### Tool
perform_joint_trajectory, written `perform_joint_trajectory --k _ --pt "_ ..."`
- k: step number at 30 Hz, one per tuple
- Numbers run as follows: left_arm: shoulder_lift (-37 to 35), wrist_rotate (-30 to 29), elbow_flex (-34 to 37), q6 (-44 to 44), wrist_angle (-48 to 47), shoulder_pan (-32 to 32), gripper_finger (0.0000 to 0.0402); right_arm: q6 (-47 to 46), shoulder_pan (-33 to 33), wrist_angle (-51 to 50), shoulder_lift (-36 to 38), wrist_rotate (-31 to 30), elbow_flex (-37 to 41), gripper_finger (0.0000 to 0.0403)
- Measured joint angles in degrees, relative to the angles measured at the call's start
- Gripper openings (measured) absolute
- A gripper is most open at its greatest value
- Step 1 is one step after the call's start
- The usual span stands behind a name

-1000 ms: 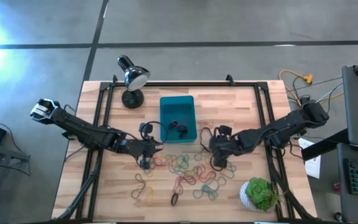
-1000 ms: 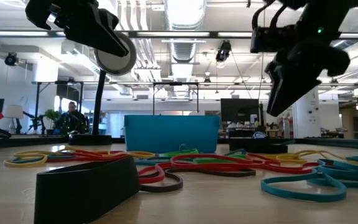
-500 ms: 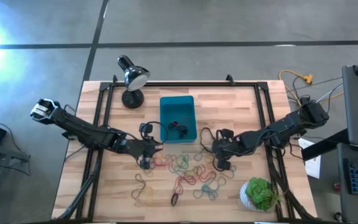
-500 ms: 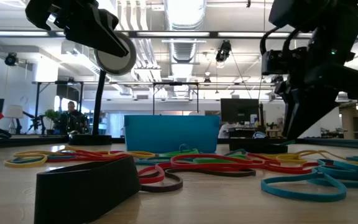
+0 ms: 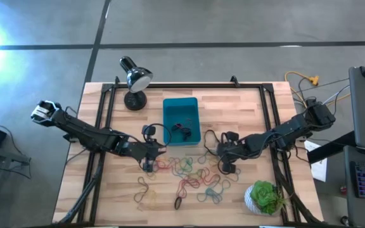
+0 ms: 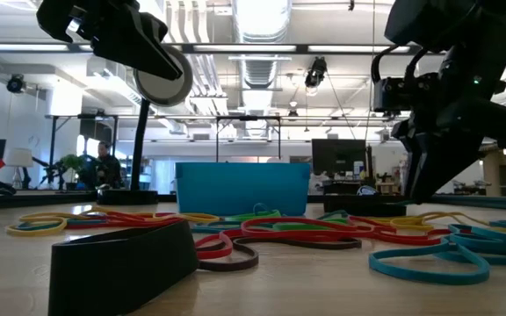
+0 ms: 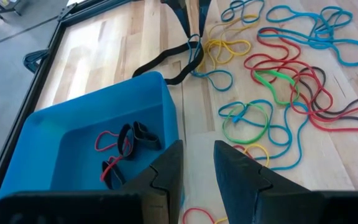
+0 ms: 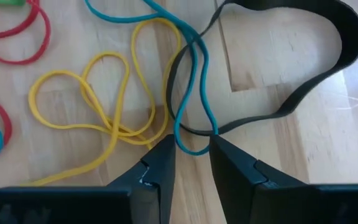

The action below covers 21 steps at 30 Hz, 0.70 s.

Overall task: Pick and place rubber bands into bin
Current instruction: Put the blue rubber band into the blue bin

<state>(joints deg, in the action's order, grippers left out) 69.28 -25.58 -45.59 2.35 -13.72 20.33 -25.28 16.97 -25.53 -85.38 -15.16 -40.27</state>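
Rubber bands (image 5: 189,174) in several colours lie spread on the wooden table, near side of the teal bin (image 5: 181,120). The bin holds red and black bands (image 7: 124,149). My right gripper (image 8: 191,146) points steeply down at the right end of the spread. Its fingertips stand either side of a teal band's loop end (image 8: 194,134), which crosses a black band (image 8: 303,87). My left gripper (image 7: 197,149) hangs above the table by the bin's near left corner, narrowly open, with nothing between its fingers. My right gripper comes from above, slanting down, with its fingertips (image 8: 160,155) close on both sides of the teal band's loop end (image 8: 194,149), which lies flat on the table. Whether the fingers touch the band, I cannot tell.
A black desk lamp (image 5: 135,79) stands at the far left of the table. A green plant in a white pot (image 5: 265,197) sits at the near right corner. In the low view, a wide black rubber band stands close to the camera.
My right gripper has come down toward the bands on the table and tipped a little steeper. The bands lie as before.
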Motion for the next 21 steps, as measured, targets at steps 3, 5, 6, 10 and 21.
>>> perform_joint_trajectory --k 3,5,6,10,21 --pt "0.0 0.0 0.0 0.0 0.0 0.0 0.0075 0.3 0.0 1.0 0.0 0.0 0.1 0.0091" --pt "0.0 0.0 0.0 0.0 0.0 0.0 0.0075 0.3 0.0 1.3 0.0 0.0 0.1 0.0089" --pt "0.0 0.0 0.0 0.0 0.0 0.0 0.0075 0.3 0.0 1.5 0.0 0.0 0.1 0.0088" --pt "0.0 0.0 0.0 0.0 -0.1 0.0 0.0075 0.5 0.0 1.8 0.0 0.0 0.2 0.0092" --pt "0.0 0.0 0.0 0.0 -0.2 0.0 0.0075 1.0 0.0 2.2 -6.2 -0.7 0.0 0.0114"
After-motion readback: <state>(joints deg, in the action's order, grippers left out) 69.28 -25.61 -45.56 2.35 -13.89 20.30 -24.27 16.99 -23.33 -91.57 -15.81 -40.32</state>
